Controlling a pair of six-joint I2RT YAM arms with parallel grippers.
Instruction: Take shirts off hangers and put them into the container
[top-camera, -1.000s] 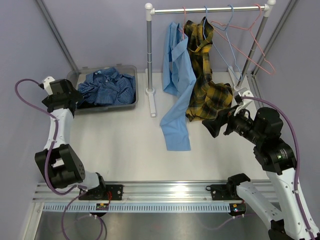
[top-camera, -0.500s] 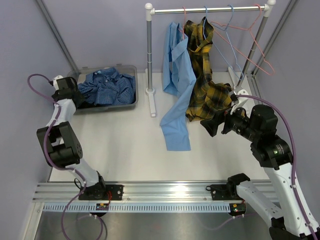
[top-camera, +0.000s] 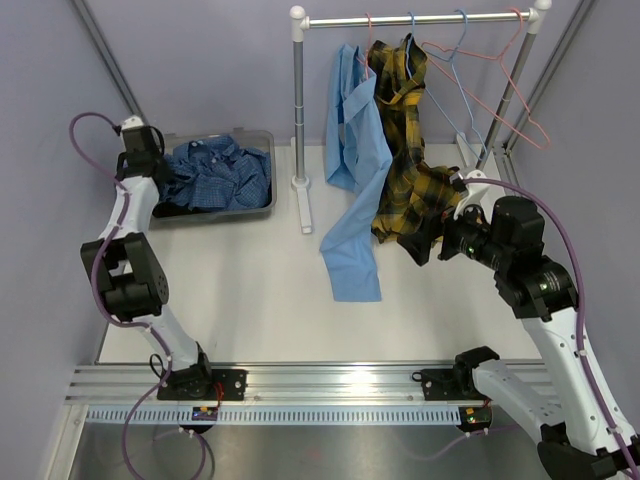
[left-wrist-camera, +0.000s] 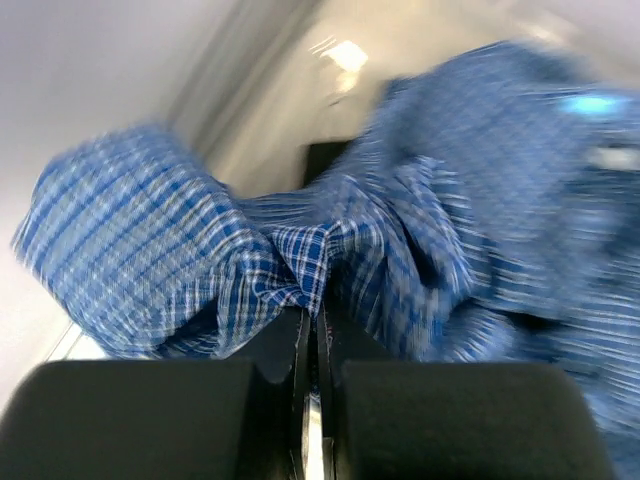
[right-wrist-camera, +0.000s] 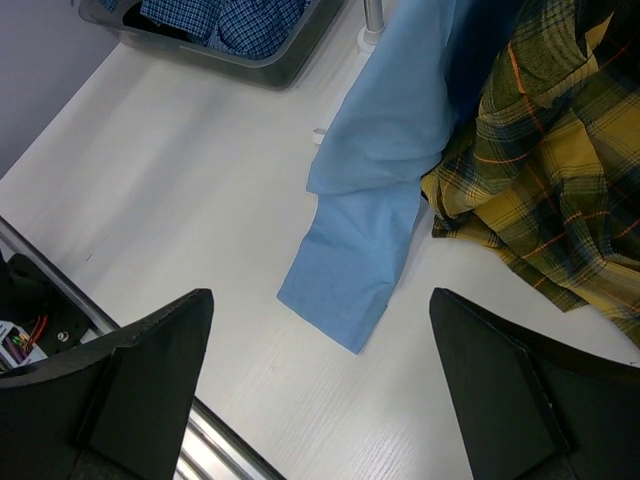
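The left gripper (left-wrist-camera: 312, 345) is at the container (top-camera: 262, 208) at the far left. Its fingers (left-wrist-camera: 150, 420) are pressed together and pinch a fold of the check shirt (top-camera: 215, 175), which lies bunched inside the container. The right gripper (right-wrist-camera: 320, 390) hovers over the table (top-camera: 250, 300) at the right, just beside the lower hem of the plaid shirt (top-camera: 405, 170), with fingers spread wide and holding nothing. The plaid shirt and the blue shirt (top-camera: 355, 190) to its left hang from the far rail (top-camera: 420, 18) with their lower ends resting on the table, and empty hangers (top-camera: 452, 60) hang toward the right end of the rail.
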